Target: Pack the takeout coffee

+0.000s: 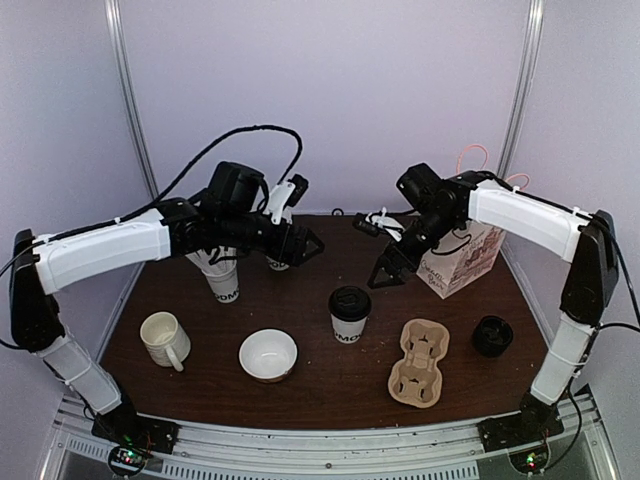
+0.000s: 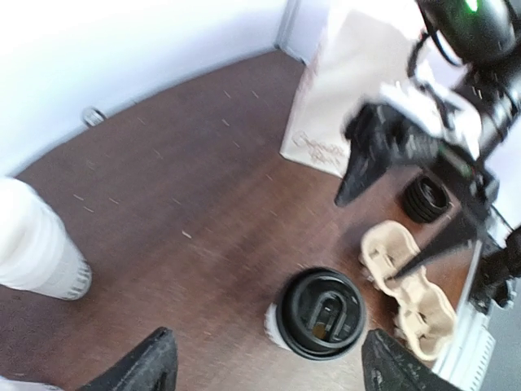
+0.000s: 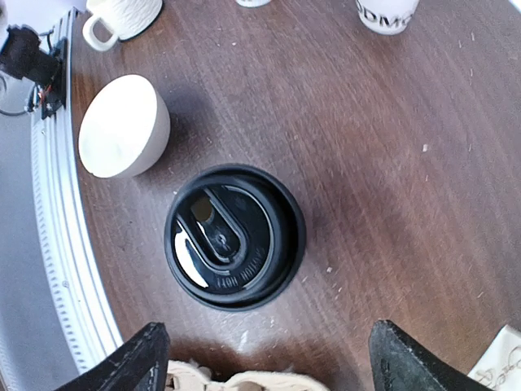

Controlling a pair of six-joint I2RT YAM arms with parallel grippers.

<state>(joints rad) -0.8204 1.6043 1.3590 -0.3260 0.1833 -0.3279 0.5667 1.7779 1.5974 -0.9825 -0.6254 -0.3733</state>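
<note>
One takeout coffee cup (image 1: 349,312), white with a black lid, stands upright at the table's middle; it also shows in the left wrist view (image 2: 319,314) and the right wrist view (image 3: 234,236). My left gripper (image 1: 303,246) hovers behind and left of it, open and empty (image 2: 273,362). The right gripper (image 1: 388,273) hangs behind and right of the cup, also open with nothing between its fingers (image 3: 273,358). Neither touches the cup. A second white cup (image 1: 277,263) sits half hidden behind the left gripper; its top is hidden.
A cardboard cup carrier (image 1: 420,362) lies front right, with a black lid stack (image 1: 492,335) beside it. A printed paper bag (image 1: 462,258) stands back right. At left are lidless stacked cups (image 1: 222,277), a handled mug (image 1: 165,340) and a white bowl (image 1: 268,355).
</note>
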